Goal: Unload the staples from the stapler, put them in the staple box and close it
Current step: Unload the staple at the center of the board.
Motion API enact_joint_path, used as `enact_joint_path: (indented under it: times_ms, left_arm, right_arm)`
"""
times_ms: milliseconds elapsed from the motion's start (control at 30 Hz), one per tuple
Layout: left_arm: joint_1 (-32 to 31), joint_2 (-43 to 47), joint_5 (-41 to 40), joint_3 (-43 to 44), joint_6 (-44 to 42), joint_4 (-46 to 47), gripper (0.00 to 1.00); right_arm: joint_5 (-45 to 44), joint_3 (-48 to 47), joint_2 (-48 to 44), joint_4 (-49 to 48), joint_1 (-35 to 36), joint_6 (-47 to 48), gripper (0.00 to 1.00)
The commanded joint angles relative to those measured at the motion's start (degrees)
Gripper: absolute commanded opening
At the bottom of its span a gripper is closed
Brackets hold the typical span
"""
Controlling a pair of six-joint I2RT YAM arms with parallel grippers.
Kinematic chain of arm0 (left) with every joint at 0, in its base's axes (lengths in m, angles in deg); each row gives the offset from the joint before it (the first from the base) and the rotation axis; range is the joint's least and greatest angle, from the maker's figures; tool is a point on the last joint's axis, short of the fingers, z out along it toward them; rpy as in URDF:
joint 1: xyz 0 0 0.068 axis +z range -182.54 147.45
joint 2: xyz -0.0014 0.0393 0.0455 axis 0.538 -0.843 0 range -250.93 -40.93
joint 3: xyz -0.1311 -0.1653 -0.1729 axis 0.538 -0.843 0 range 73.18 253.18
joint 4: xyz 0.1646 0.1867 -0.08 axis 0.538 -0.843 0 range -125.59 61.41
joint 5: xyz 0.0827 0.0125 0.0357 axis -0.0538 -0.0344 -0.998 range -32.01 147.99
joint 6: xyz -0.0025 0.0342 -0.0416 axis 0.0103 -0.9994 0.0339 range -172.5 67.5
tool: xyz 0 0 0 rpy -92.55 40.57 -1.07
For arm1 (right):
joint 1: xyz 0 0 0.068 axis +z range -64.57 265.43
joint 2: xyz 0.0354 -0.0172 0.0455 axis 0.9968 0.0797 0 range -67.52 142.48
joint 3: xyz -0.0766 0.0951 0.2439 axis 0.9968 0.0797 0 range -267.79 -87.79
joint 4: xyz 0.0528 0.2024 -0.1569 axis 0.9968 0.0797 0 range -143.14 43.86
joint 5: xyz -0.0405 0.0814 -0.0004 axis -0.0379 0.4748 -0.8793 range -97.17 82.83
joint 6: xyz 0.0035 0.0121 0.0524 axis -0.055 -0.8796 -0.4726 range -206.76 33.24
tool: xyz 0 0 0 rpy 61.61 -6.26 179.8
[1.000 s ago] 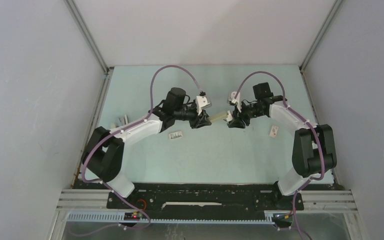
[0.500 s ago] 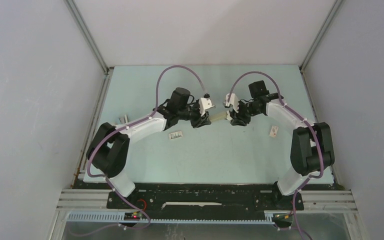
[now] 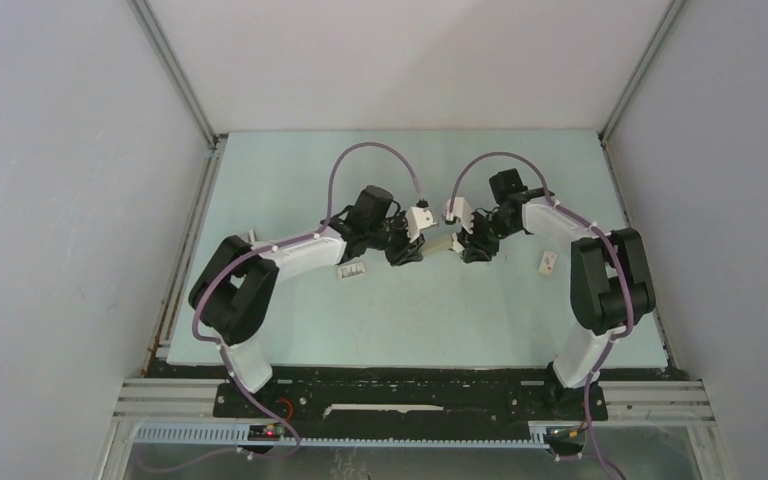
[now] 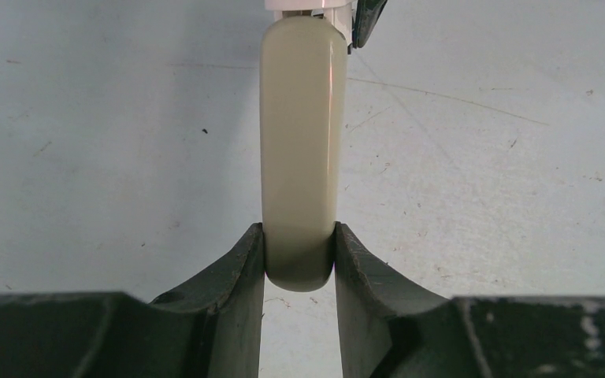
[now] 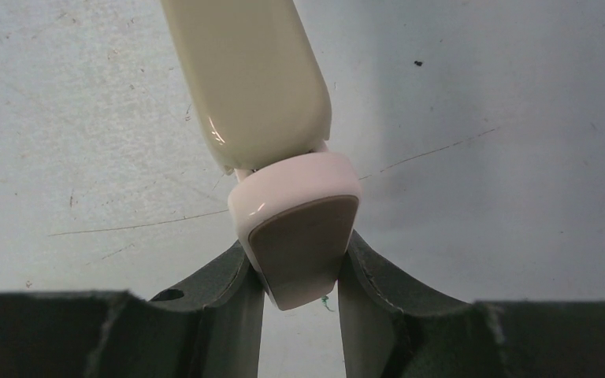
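Note:
The stapler, a cream oblong with a white underside, hangs just above the table between my two arms. My left gripper is shut on its rounded cream end, one finger pressed on each side. My right gripper is shut on the opposite end, where a white part with a grey-brown pad sits between the fingers. In the right wrist view the cream top stands tilted away from that white part. The staples are hidden.
A small white printed box lies on the pale green table just in front of my left forearm. A small white piece lies beside my right arm. Grey walls with metal rails close in both sides.
Both wrists have moved lower and come slightly toward the near edge, carrying the stapler with them. Both grips are unchanged.

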Motion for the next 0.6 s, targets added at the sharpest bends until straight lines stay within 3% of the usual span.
enact_joint_path:
  times_ms: [0, 333, 567]
  left_arm:
    - [0.4, -1.7, -5.8, 1.0, -0.9, -6.5, 0.0]
    - [0.2, -3.9, -7.2, 1.4, -0.8, -5.9, 0.0]
    - [0.1, -4.7, -7.1, 1.0, -0.9, -5.5, 0.0]
  right_arm:
    - [-5.6, -2.9, 0.9, -1.4, -1.1, -3.4, 0.18]
    - [-7.3, -3.0, 3.6, -2.4, -0.4, -5.5, 0.27]
    - [-6.8, -2.9, 4.6, -2.4, -0.1, -6.1, 0.41]
